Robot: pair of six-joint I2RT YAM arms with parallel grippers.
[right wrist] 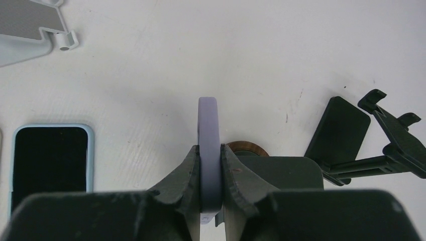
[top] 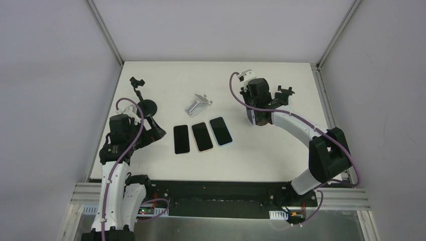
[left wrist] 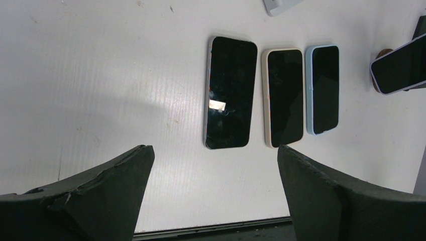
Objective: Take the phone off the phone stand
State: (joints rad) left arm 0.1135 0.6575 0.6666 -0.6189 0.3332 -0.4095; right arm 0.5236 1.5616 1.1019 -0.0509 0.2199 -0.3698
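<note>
My right gripper [right wrist: 209,165] is shut on a lavender-cased phone [right wrist: 208,125], held edge-on between the fingers. Just behind it is a dark phone stand [right wrist: 281,170] with a round brown base [right wrist: 246,148]. I cannot tell whether the phone still touches the stand. In the top view the right gripper [top: 257,102] is at the table's right centre and hides the phone. In the left wrist view the same phone [left wrist: 399,63] shows at the far right. My left gripper [left wrist: 213,191] is open and empty, well above the table near the front left edge [top: 152,132].
Three phones lie flat side by side in the middle: black [top: 181,139], cream-cased [top: 202,136], light blue [top: 220,131]. A silver stand [top: 197,105] lies behind them. A black clamp stand with a round base [top: 148,106] is at the left, and another black clamp holder [top: 284,94] at the right.
</note>
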